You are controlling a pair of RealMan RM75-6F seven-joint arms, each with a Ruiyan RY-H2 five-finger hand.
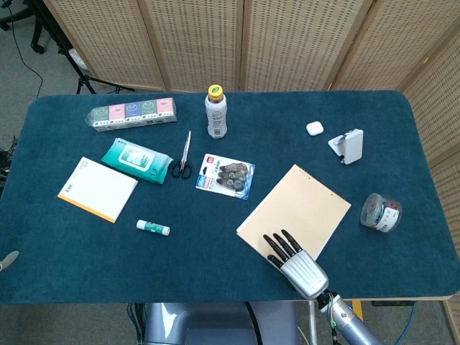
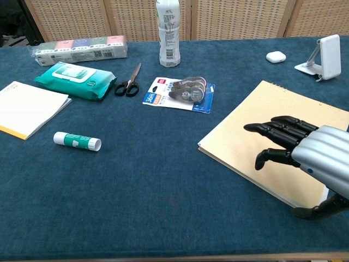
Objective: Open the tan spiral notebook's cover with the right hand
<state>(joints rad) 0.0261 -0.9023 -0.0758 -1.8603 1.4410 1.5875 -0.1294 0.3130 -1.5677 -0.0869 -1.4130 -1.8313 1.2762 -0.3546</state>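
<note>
While our fingers (image 2: 275,129) stretch out flat and a bit apart, gripping nothing, the right hand (image 2: 305,155) sits over the near corner of the notebook (image 1: 296,210); we can't tell if it touches. Its cover lies shut, toward the table's (image 1: 215,266) front right. We see tape (image 1: 228,176) to its left and a jar (image 1: 381,212) to its right.

Fingers (image 2: 275,130) of right hand (image 2: 311,155) over closed tan spiral notebook (image 1: 295,210). Bare table (image 1: 201,259) left of fingers. Ahead-left, tape pack (image 1: 227,175) near the notebook edge. Right of fingers, clear jar (image 1: 381,213). Phone stand (image 1: 348,145), earbud case (image 1: 314,129) well ahead.
</note>
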